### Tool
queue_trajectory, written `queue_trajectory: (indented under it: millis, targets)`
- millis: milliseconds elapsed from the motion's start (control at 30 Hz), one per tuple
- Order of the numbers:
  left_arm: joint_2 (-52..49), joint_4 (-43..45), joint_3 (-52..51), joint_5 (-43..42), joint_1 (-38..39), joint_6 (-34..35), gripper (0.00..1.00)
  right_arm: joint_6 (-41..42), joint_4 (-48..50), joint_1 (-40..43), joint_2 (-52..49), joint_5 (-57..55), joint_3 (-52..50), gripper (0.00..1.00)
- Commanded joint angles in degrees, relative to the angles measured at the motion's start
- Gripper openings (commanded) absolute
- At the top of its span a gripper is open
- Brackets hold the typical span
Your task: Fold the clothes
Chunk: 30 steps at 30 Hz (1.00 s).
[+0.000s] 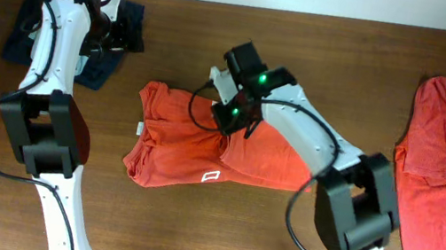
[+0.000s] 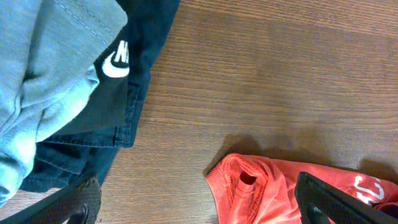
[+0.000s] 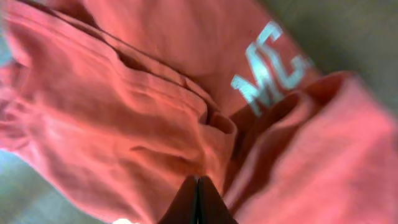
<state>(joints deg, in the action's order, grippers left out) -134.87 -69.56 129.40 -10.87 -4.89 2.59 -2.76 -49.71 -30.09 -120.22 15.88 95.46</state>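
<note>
Shirt lies crumpled on the bench, just under the right claw. Its tips are pressed together at a crease; I cannot tell if cloth is caught. Left claw is spread wide, off beside the shirt. Best to lift slowly and pull the fold flat.

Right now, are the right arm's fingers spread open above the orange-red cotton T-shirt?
No, the right wrist view shows the right fingers pressed together, with no gap between them, over the orange-red cotton T-shirt.
</note>
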Motion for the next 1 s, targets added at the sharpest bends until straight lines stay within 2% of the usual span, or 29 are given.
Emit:
queue_trajectory:
  millis: [0,300,467,733,967]
  targets:
    - [0.6,0.1,0.8,0.2,-0.1,-0.9,0.99,1.8,3.1,-0.3,-1.4,5.1,-2.9,0.04]
    - [0.6,0.1,0.8,0.2,-0.1,-0.9,0.99,1.9,5.9,-0.3,-2.2,5.5,-5.2,0.05]
    - [0.6,0.1,0.8,0.2,-0.1,-0.9,0.99,6.1,5.9,-0.3,-2.3,5.3,-5.9,0.05]
    - [0.6,0.1,0.8,0.2,-0.2,-0.9,0.99,8.0,7.3,-0.4,-3.3,5.5,-9.3,0.04]
    - [0.6,0.1,0.8,0.2,-0.1,-0.9,0.99,8.0,5.2,-0.4,-1.3,5.6,-4.1,0.04]
